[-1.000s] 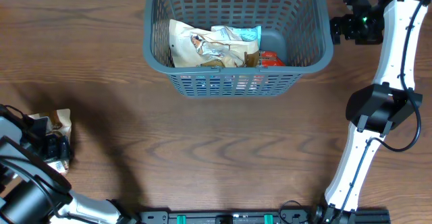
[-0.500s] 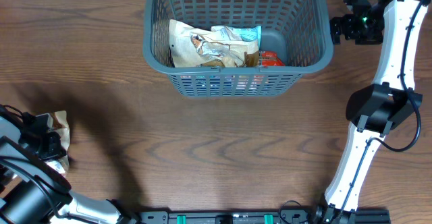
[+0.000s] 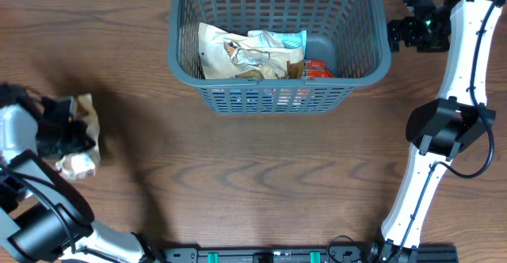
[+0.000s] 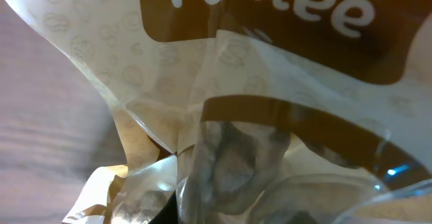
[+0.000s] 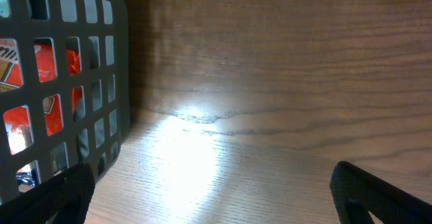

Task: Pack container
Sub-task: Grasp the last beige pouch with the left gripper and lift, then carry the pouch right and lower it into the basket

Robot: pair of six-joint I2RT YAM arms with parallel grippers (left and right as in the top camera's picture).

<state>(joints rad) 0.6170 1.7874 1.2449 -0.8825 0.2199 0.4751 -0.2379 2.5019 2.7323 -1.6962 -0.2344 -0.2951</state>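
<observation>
**Pack Container: Packet Pickup, Left Side**

The container [image 3: 279, 81], a large dark grey plastic basket with slotted lattice walls, stands at the far centre of the brown wood-grain counter [image 3: 261, 176]. Several crumpled beige and white snack bags [image 3: 238, 53] and a red item [image 3: 318, 70] already lie on its floor. A bare patch of floor remains at the right rear, so there appears to be room for more stock.

The left gripper [image 3: 59, 132] is at the left edge of the counter, well apart from the container. It is pinching a beige-and-brown printed plastic packet [image 3: 84, 138]. The film fills the left wrist view and hides the fingers. This hold appears intended for a carry to the container.

The right gripper [image 5: 212, 196] is spread wide and empty. It sits just beside the container's right wall, probably to keep the transfer path unobstructed.
</observation>
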